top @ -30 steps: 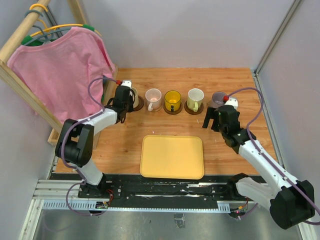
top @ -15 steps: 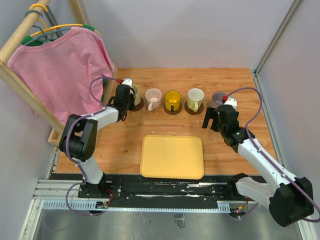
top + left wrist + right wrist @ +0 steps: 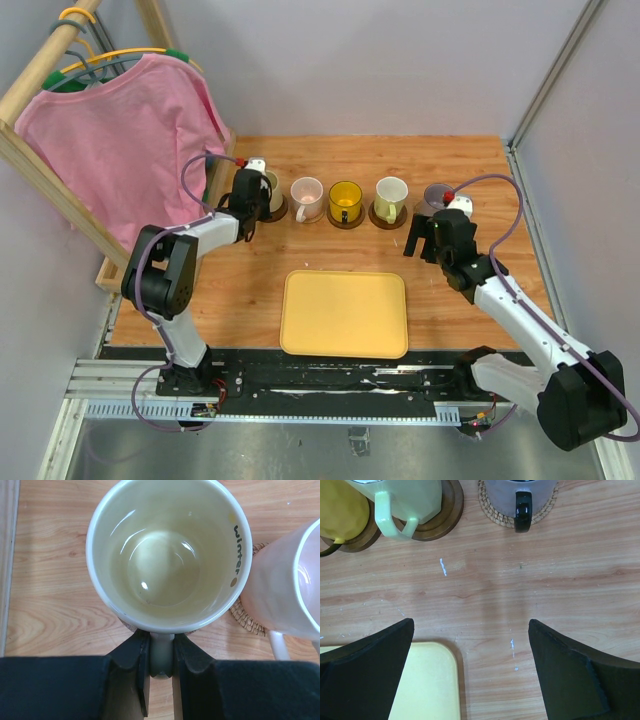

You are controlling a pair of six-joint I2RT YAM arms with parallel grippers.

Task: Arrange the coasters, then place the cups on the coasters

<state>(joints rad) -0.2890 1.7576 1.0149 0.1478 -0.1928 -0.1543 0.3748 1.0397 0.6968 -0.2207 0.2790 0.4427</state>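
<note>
The left gripper [image 3: 161, 652] is narrowed onto the handle of the cream mug [image 3: 167, 555], with its two fingers pressing the handle from either side at the bottom centre of the left wrist view. That mug stands upright at the left end of a row across the upper middle of the wooden table [image 3: 470, 160]. It is just beside the pale pink mug [image 3: 285, 580], whose woven coaster [image 3: 245, 620] peeks out beneath. The amber mug [image 3: 346, 198] sits mid-row. The right gripper [image 3: 470, 665] hangs wide apart and holds nothing. It is over bare wood below the greyish-purple mug [image 3: 520, 487] and the pale green mug [image 3: 407, 497] on its dark brown coaster [image 3: 447, 515]. It is near a corner of the yellow tray [image 3: 430, 680].
</note>
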